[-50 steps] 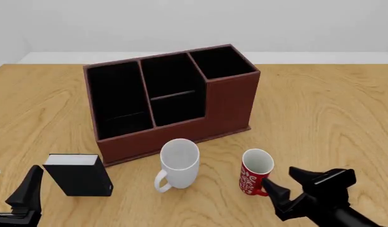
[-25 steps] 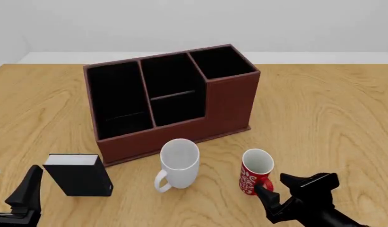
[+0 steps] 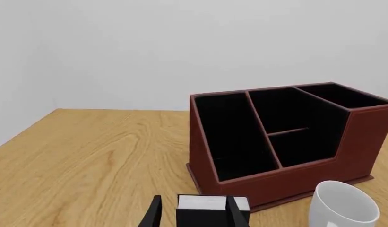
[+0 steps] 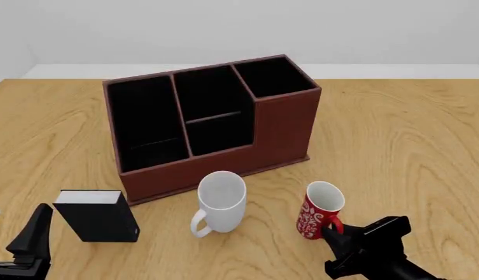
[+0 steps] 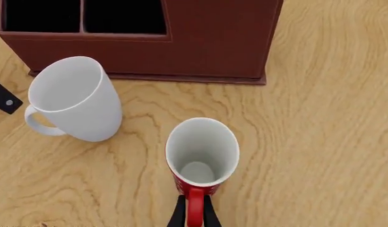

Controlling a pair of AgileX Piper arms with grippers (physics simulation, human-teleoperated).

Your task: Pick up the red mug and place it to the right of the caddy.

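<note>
Handle of the red mug sits clamped between the right tool fingers.

Red mug tilts on the table, right-front of the reddish-brown caddy.

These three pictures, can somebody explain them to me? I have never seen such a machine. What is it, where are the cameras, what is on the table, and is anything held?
It is a computer simulation of two robot arms at a wooden table. One picture is taken from a fixed camera above and behind the arms; the other two come from small cameras on each arm, looking along its fingers.

On the table stand a large reddish-brown caddy with four black compartments, a white mug, a red mug and a small black box.

The right hand has its fingers closed on the red mug's handle; the mug looks slightly tilted. The left hand waits at the near left edge, beside the black box, and holds nothing.
</note>
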